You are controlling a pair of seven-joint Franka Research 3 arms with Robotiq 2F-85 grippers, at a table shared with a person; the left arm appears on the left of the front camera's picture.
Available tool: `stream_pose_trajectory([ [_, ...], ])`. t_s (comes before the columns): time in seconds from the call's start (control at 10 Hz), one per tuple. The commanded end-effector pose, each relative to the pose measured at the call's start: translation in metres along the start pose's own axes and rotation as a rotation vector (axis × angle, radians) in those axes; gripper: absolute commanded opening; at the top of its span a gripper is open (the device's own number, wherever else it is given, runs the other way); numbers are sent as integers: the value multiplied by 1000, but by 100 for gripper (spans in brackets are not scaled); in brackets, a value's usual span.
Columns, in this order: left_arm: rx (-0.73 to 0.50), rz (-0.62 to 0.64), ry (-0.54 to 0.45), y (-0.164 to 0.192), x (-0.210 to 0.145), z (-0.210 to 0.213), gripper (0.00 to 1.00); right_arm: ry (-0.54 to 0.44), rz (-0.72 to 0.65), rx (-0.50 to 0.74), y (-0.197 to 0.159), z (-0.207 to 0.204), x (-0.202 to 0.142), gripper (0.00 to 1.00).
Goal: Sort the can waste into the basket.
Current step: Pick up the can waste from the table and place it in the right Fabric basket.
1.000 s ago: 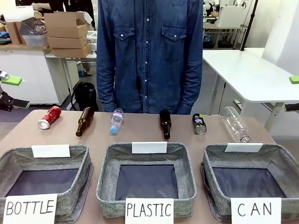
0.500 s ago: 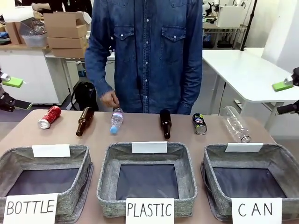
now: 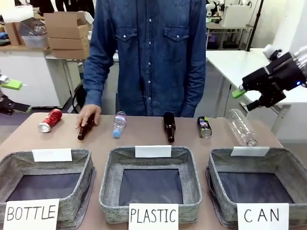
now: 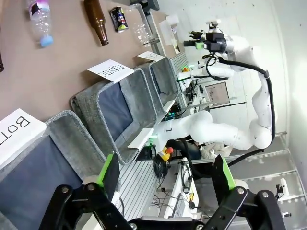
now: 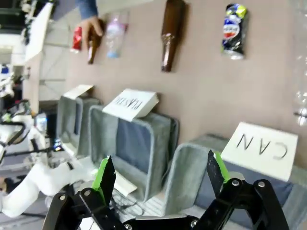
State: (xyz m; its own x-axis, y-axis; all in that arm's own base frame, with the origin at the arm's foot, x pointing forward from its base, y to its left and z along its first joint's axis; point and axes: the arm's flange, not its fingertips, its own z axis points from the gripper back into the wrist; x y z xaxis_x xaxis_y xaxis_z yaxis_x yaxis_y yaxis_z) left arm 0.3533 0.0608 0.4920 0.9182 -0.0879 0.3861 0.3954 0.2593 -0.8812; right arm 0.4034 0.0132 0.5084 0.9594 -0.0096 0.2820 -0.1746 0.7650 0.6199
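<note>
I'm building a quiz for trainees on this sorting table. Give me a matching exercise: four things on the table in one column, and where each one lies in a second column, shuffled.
Things
1. red can
2. black can
3. left brown bottle
4. basket signed CAN

Places
A. under the person's hand
B. right end of the near row
C. left end of the far row
D. between the other brown bottle and the large clear bottle

Pairs: 1-C, 2-D, 3-A, 4-B
</note>
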Motion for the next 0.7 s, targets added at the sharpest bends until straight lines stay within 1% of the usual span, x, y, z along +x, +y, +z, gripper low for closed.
stream_pose_trajectory([
  [0.0,-23,-25,-9,-2,2,0,100,28,-75,-126,-4,-43,36,100],
  [0.1,-23,-25,-9,-2,2,0,100,0,0,0,0,0,0,100],
  [0.2,-23,-25,-9,-2,2,0,100,0,0,0,0,0,0,100],
  [0.3,-23,-25,-9,-2,2,0,100,7,-18,-51,-9,-30,17,100],
  [0.4,-23,-25,-9,-2,2,0,100,-12,-48,-150,-9,-59,44,100],
  [0.6,-23,-25,-9,-2,2,0,100,43,-5,-226,-10,-124,93,100],
])
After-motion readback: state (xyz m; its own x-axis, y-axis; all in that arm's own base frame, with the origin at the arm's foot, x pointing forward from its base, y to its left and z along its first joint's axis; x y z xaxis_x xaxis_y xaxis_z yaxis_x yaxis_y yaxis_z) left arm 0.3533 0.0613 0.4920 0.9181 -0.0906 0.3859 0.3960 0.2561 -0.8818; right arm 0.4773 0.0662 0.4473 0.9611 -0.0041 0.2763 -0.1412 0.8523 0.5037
